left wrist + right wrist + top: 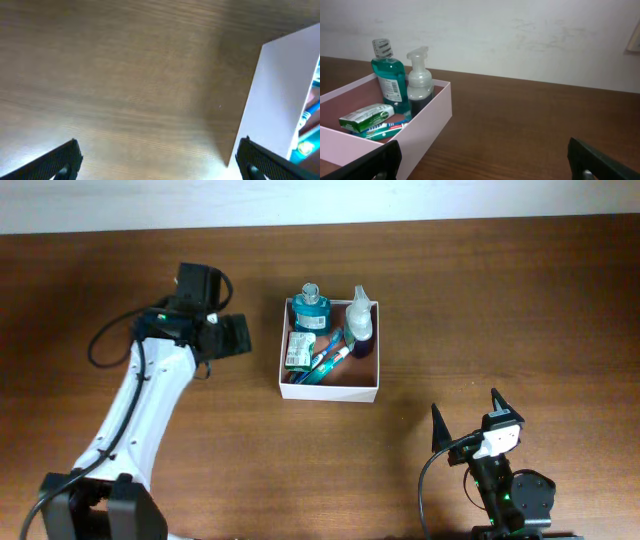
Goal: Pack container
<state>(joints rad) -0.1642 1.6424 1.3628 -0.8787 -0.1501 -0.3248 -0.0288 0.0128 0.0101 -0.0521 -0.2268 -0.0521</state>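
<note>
- A dark wooden table (520,300) runs up to a pale wall (520,35). Apart from the box and its contents, only the two arms show on it.
- The container (330,392) sits near the middle of the table, toward the far edge, with its white walls upright and its reddish-brown floor showing.
- Inside, a teal mouthwash bottle (312,308) and a pump bottle (361,320) stand against the far wall. A green-and-white packet (299,350) and some toothbrushes (328,360) lie in front of them.
- The left fingers (232,335) hover just beside the container's left wall. In the left wrist view they are spread wide with nothing between them, and the white wall (275,100) fills the right of the picture.
- The right fingers (437,430) are parked well apart from the box, near the front edge of the table. They are also spread wide and empty, and they point toward the far side of the table.
- With no loose item visible on the table, packing looks largely done.
- Main risk: the left fingers are close to the box wall. A sideways sweep or a careless lift could clip it and slide or tilt the light container.
- A jolt like that would probably topple the two tall bottles, which stand free with only the far wall behind them. The pump bottle looks especially top-heavy.
- If either arm reaches in to tidy up, wide-open fingers could catch the rim or knock the pump head. Narrowing them and coming in from above would be safer.
</note>
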